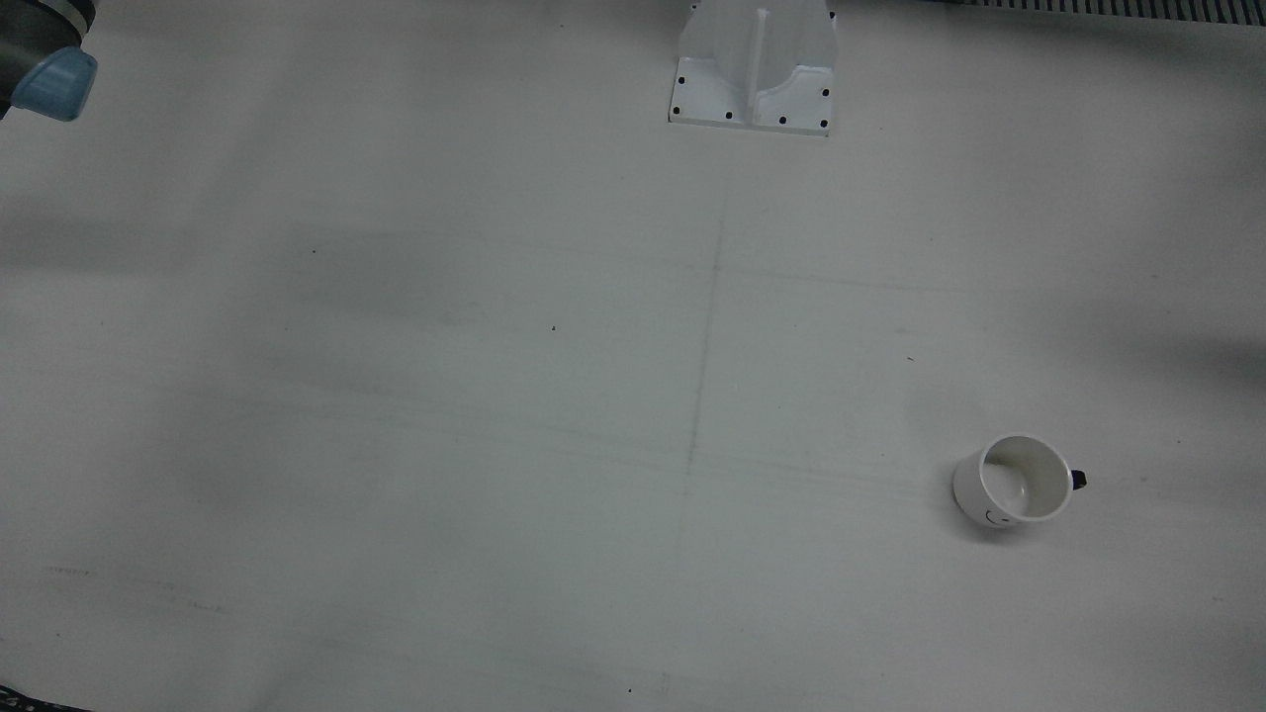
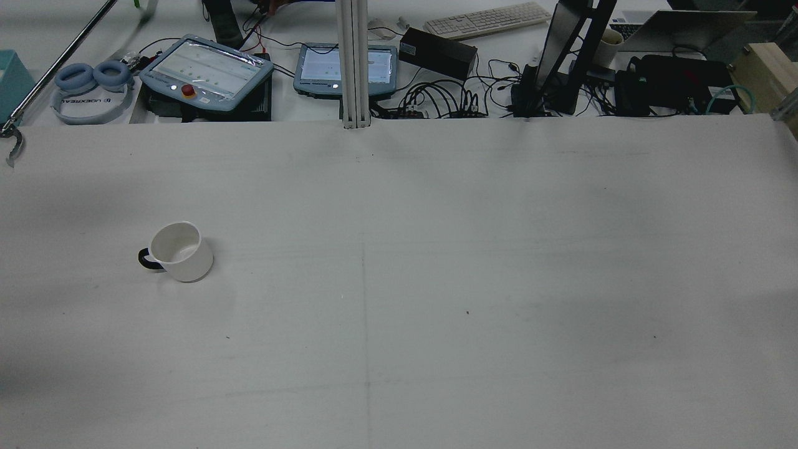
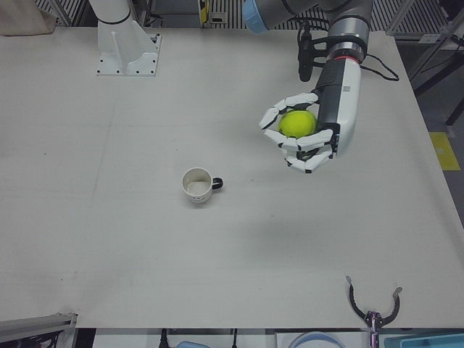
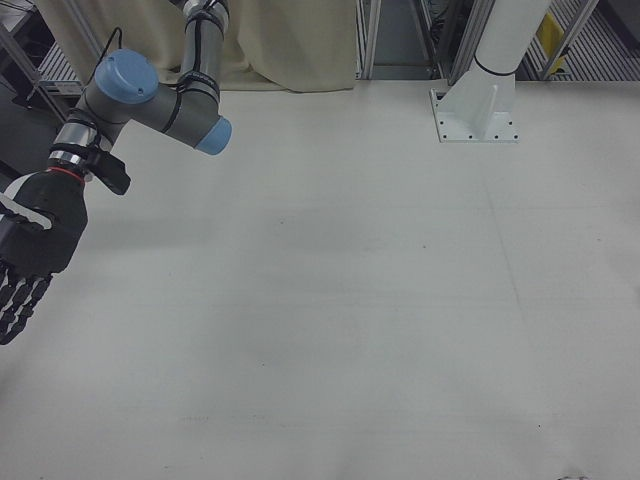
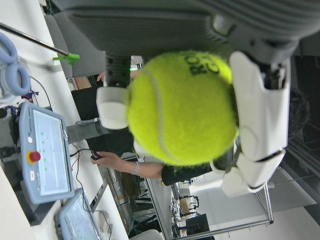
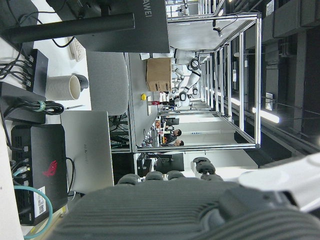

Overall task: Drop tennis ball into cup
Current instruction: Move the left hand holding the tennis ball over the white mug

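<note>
Left hand [image 3: 313,132]: fingers curled around the tennis ball [image 3: 298,124], carried above the table, away from the cup [image 3: 197,185].
Cup: upright, mouth free to receive.
Right hand [image 4: 30,262]: fingers straight, empty, far from the cup.

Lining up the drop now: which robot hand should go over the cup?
The left robot hand: it already holds the tennis ball, and the cup stands on its half. The right robot hand holds nothing.

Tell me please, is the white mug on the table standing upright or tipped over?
Upright. The white mug stands on its base on the table, its round opening facing up and empty inside; the rear view shows likewise.
</note>
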`<act>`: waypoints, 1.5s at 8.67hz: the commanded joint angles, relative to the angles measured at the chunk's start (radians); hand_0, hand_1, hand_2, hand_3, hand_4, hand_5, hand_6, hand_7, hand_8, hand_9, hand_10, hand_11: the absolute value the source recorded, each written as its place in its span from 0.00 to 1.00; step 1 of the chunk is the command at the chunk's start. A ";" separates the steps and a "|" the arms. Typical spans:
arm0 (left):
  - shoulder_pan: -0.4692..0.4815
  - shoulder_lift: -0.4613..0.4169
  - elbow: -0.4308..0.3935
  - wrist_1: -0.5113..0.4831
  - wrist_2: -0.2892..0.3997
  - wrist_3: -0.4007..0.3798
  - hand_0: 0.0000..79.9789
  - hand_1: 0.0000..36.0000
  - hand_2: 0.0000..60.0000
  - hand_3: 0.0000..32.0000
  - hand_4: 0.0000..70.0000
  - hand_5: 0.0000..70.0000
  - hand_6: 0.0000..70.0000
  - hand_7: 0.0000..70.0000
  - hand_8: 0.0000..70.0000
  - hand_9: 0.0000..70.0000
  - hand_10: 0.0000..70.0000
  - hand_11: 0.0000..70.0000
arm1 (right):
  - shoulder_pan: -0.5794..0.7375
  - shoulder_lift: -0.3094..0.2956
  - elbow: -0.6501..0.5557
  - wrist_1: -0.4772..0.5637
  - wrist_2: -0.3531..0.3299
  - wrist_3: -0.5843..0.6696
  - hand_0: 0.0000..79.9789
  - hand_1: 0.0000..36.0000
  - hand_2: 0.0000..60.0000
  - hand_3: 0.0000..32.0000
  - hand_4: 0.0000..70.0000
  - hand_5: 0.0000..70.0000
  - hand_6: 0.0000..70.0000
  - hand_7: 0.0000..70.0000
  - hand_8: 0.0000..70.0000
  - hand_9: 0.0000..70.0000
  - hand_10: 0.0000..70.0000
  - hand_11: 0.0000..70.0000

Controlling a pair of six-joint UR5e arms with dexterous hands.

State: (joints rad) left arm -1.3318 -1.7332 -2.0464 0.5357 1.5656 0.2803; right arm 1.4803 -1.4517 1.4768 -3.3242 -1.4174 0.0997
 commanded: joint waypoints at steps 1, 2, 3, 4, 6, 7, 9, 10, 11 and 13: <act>0.208 -0.081 -0.028 0.076 -0.015 0.000 0.64 1.00 1.00 0.00 1.00 0.37 0.55 1.00 1.00 1.00 1.00 1.00 | 0.000 -0.001 0.000 0.000 0.000 0.000 0.00 0.00 0.00 0.00 0.00 0.00 0.00 0.00 0.00 0.00 0.00 0.00; 0.268 -0.103 -0.028 0.092 -0.018 0.003 0.64 1.00 1.00 0.00 1.00 0.37 0.55 1.00 1.00 1.00 1.00 1.00 | 0.000 0.001 0.000 0.000 0.000 0.000 0.00 0.00 0.00 0.00 0.00 0.00 0.00 0.00 0.00 0.00 0.00 0.00; 0.322 -0.109 -0.026 0.098 -0.057 0.003 0.64 1.00 1.00 0.00 1.00 0.37 0.54 1.00 1.00 1.00 1.00 1.00 | 0.000 -0.001 -0.001 0.000 0.000 0.000 0.00 0.00 0.00 0.00 0.00 0.00 0.00 0.00 0.00 0.00 0.00 0.00; 0.391 -0.108 -0.020 0.098 -0.100 0.007 0.64 1.00 1.00 0.00 1.00 0.37 0.54 1.00 1.00 1.00 1.00 1.00 | 0.000 -0.001 -0.001 0.000 0.000 0.000 0.00 0.00 0.00 0.00 0.00 0.00 0.00 0.00 0.00 0.00 0.00 0.00; 0.434 -0.108 -0.012 0.099 -0.125 0.008 0.65 1.00 1.00 0.00 1.00 0.37 0.53 1.00 1.00 1.00 1.00 1.00 | 0.000 -0.001 0.000 0.000 0.000 0.000 0.00 0.00 0.00 0.00 0.00 0.00 0.00 0.00 0.00 0.00 0.00 0.00; 0.434 -0.104 0.017 0.087 -0.127 0.008 0.64 1.00 1.00 0.00 1.00 0.37 0.53 1.00 1.00 1.00 1.00 1.00 | 0.000 -0.001 0.000 -0.001 0.000 0.000 0.00 0.00 0.00 0.00 0.00 0.00 0.00 0.00 0.00 0.00 0.00 0.00; 0.439 -0.104 0.070 0.049 -0.137 0.010 0.65 1.00 1.00 0.00 1.00 0.37 0.52 1.00 1.00 1.00 1.00 1.00 | 0.001 0.001 0.000 0.000 0.000 0.000 0.00 0.00 0.00 0.00 0.00 0.00 0.00 0.00 0.00 0.00 0.00 0.00; 0.475 -0.104 0.074 0.049 -0.147 0.008 0.65 1.00 1.00 0.00 1.00 0.37 0.51 1.00 1.00 1.00 1.00 1.00 | 0.000 0.001 0.000 0.000 0.000 0.000 0.00 0.00 0.00 0.00 0.00 0.00 0.00 0.00 0.00 0.00 0.00 0.00; 0.496 -0.104 0.074 0.050 -0.153 0.010 0.65 1.00 1.00 0.00 1.00 0.37 0.51 1.00 1.00 1.00 1.00 1.00 | 0.000 -0.001 0.000 0.000 0.000 0.000 0.00 0.00 0.00 0.00 0.00 0.00 0.00 0.00 0.00 0.00 0.00 0.00; 0.502 -0.108 0.074 0.050 -0.157 0.010 0.65 1.00 1.00 0.00 1.00 0.36 0.51 1.00 1.00 1.00 1.00 1.00 | 0.002 -0.001 0.000 0.000 0.000 0.000 0.00 0.00 0.00 0.00 0.00 0.00 0.00 0.00 0.00 0.00 0.00 0.00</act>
State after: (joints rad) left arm -0.8473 -1.8381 -1.9754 0.5870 1.4153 0.2895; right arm 1.4809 -1.4516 1.4772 -3.3242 -1.4174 0.0997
